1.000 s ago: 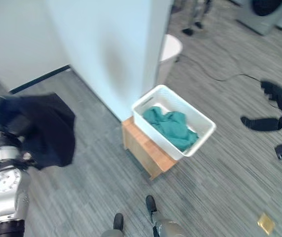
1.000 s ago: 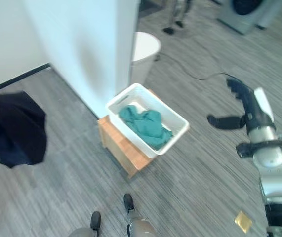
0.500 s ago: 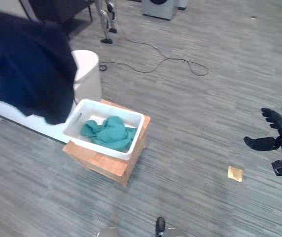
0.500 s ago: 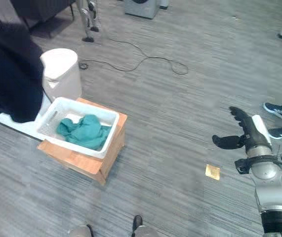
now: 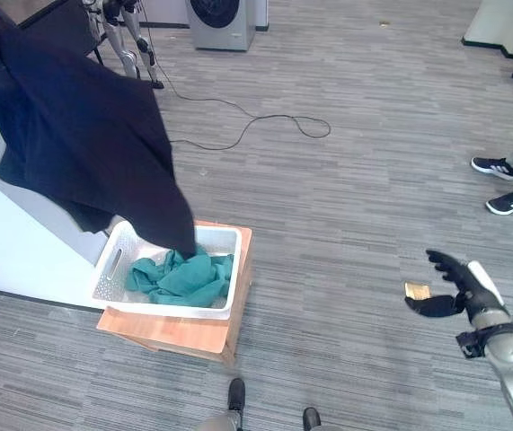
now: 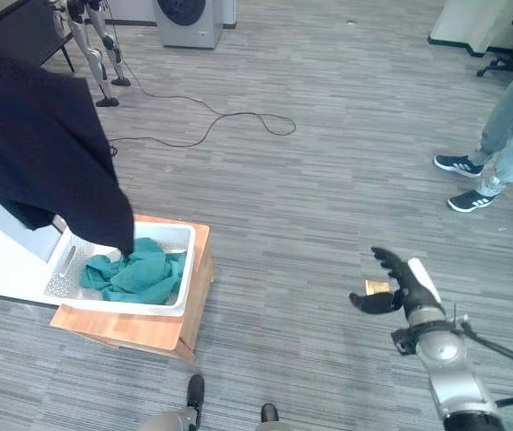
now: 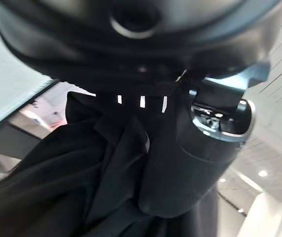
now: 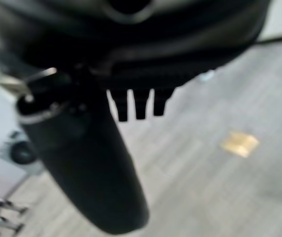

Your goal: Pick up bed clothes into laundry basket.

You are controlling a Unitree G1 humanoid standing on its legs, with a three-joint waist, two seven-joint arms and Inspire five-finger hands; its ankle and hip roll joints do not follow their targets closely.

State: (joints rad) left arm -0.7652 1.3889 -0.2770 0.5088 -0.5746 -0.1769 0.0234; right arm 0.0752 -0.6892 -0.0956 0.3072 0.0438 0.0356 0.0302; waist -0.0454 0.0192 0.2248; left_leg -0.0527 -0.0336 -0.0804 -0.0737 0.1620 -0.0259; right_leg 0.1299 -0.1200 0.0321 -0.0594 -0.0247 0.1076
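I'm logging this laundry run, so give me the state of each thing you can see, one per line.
Dark cloth: held up, lower tip hanging above the basket.
Basket: upright on a wooden stand, teal cloth bunched inside.
Left hand: shut on the dark cloth.
Right hand: open, holding nothing.

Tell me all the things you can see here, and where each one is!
Dark cloth: one, navy-black, hanging on the robot's left, its lower tip above the basket.
Laundry basket: one, white, on the wooden stand.
Teal cloth: one, crumpled inside the basket.
Wooden stand: one, light brown, on the floor.
Washing machine: one, grey, far end.
Cable: one, black, looping across the floor.
Small tile: one, gold, on the floor beside the right hand.
Person: one, jeans and dark shoes, on the right.
Left hand: dark, against the dark cloth.
Right hand: dark, open, empty.
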